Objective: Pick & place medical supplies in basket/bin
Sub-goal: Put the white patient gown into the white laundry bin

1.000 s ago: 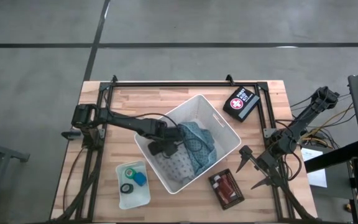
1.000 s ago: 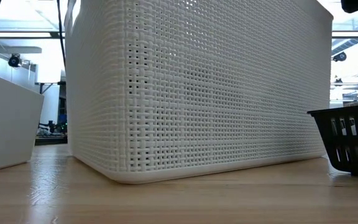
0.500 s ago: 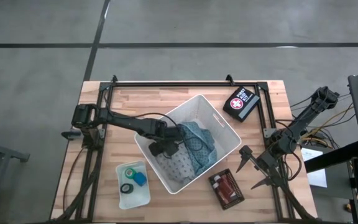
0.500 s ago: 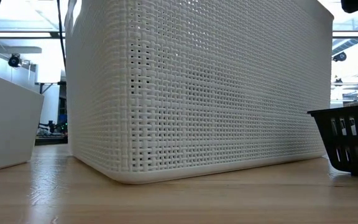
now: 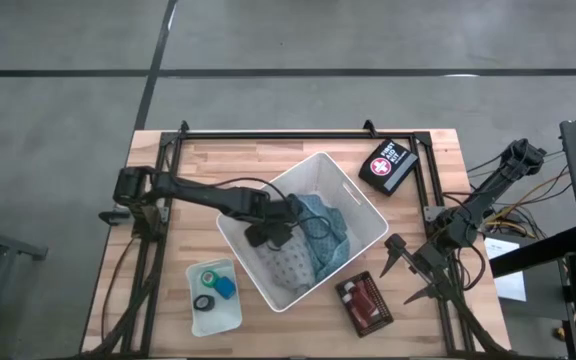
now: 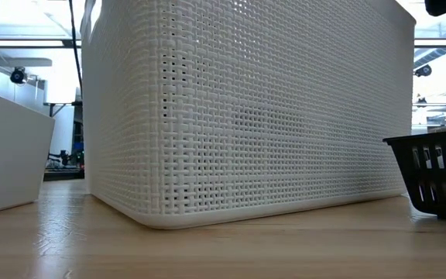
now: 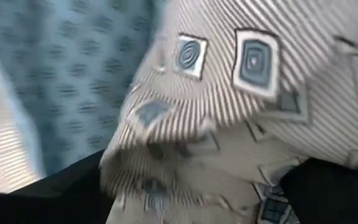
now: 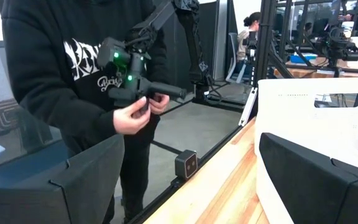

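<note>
Fingers of the left gripper (image 5: pixel 268 236) stand spread inside the white bin (image 5: pixel 368 212) at mid-counter, patterned cloth (image 7: pixel 241 93) directly beneath them, while the right gripper (image 5: pixel 405 272), also spread, waits near the counter's right edge.

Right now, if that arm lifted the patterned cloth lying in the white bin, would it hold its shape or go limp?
Probably limp: the patterned cloth lies crumpled in folds inside the white bin, next to a teal cloth. It looks thin, so likely light. A pinch by the left end effector might lift only one layer.
</note>
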Robot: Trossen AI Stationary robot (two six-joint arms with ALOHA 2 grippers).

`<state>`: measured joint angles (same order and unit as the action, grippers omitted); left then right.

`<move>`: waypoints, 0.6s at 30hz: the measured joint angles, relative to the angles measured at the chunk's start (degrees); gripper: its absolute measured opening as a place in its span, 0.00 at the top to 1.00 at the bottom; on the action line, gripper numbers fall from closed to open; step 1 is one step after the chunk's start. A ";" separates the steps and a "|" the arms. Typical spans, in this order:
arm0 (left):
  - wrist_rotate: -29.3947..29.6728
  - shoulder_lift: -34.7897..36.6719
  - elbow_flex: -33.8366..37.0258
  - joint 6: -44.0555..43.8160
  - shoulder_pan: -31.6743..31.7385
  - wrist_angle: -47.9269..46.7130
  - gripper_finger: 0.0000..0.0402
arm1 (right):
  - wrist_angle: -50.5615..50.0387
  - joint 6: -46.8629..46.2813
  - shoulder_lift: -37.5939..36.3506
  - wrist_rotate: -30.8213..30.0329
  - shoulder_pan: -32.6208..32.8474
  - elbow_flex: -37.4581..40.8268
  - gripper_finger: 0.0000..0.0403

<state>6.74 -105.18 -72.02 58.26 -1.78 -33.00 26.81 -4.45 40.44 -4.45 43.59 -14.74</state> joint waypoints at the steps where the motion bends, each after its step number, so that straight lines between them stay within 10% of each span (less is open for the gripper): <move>1: 0.39 0.38 -0.49 0.02 0.00 0.00 0.02 | 0.00 0.00 -0.01 0.02 0.00 0.00 0.09; 18: 1.22 11.10 -2.44 0.52 0.11 0.06 0.01 | -1.26 0.00 0.16 0.00 0.00 -0.01 0.09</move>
<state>7.97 -94.08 -74.46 58.78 -1.67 -32.94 25.55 -4.45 40.60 -4.45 43.59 -14.75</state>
